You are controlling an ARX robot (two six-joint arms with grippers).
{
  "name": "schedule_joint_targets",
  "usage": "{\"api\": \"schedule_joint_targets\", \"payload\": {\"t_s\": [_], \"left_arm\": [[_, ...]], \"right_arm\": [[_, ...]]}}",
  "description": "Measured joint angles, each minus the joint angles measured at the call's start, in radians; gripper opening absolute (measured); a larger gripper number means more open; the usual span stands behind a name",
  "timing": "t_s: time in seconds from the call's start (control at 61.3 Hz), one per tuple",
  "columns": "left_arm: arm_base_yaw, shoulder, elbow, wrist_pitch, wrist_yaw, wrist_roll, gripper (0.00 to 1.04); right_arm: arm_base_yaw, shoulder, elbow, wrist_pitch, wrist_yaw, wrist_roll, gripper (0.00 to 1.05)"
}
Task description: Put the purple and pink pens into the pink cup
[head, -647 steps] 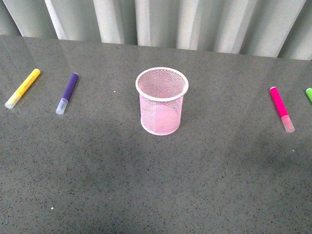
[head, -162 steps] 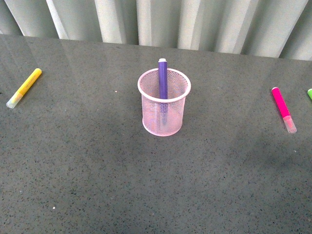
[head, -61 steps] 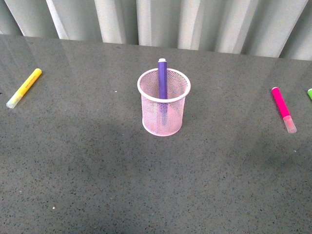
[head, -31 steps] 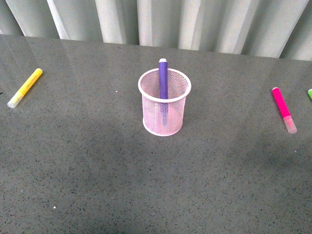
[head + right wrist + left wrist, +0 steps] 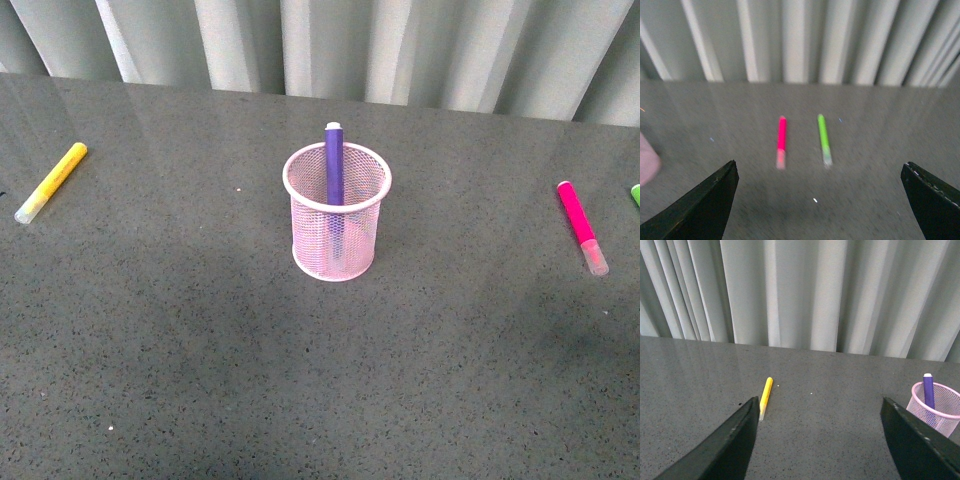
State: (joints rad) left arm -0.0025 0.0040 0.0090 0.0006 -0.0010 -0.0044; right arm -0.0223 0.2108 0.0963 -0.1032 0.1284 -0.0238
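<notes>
The purple pen (image 5: 334, 165) stands in the cup (image 5: 355, 240); the pink pen (image 5: 580, 225) lies well right, near a green pen (image 5: 823, 137). Our left gripper (image 5: 820, 400) and right gripper (image 5: 820, 163) gape empty. We should straddle the pink barrel squarely, avoiding green.

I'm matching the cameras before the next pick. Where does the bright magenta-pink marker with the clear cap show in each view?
Front view: pink marker at far right of the grey table.
Left wrist view: not in it.
Right wrist view: near the middle, blurred, beside the green marker.
Shared landmark: the pale pleated curtain behind the table.
</notes>
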Motion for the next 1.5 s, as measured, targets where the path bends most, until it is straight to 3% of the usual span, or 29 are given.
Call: {"api": "schedule_joint_targets", "payload": {"t_s": [0.114, 0.196, 0.359, 0.538, 0.881, 1.501], "left_arm": [[0.000, 0.000, 0.000, 0.000, 0.001, 0.000, 1.00], [0.000, -0.001, 0.000, 0.000, 0.001, 0.000, 0.97], [0.000, -0.001, 0.000, 0.000, 0.001, 0.000, 0.98], [0.000, -0.001, 0.000, 0.000, 0.001, 0.000, 0.98], [0.000, -0.001, 0.000, 0.000, 0.001, 0.000, 0.98], [0.000, -0.001, 0.000, 0.000, 0.001, 0.000, 0.98]], "right_arm": [[-0.123, 0.352, 0.087, 0.206, -0.099, -0.012, 0.98], [-0.166, 0.608, 0.190, 0.317, -0.151, -0.008, 0.98], [-0.153, 1.051, 0.416, 0.272, -0.239, 0.003, 0.98], [-0.089, 1.333, 0.629, 0.186, -0.232, 0.033, 0.98], [-0.018, 1.653, 0.936, 0.109, -0.179, 0.101, 0.98], [-0.002, 1.864, 1.059, 0.103, -0.137, 0.154, 0.98]]}}
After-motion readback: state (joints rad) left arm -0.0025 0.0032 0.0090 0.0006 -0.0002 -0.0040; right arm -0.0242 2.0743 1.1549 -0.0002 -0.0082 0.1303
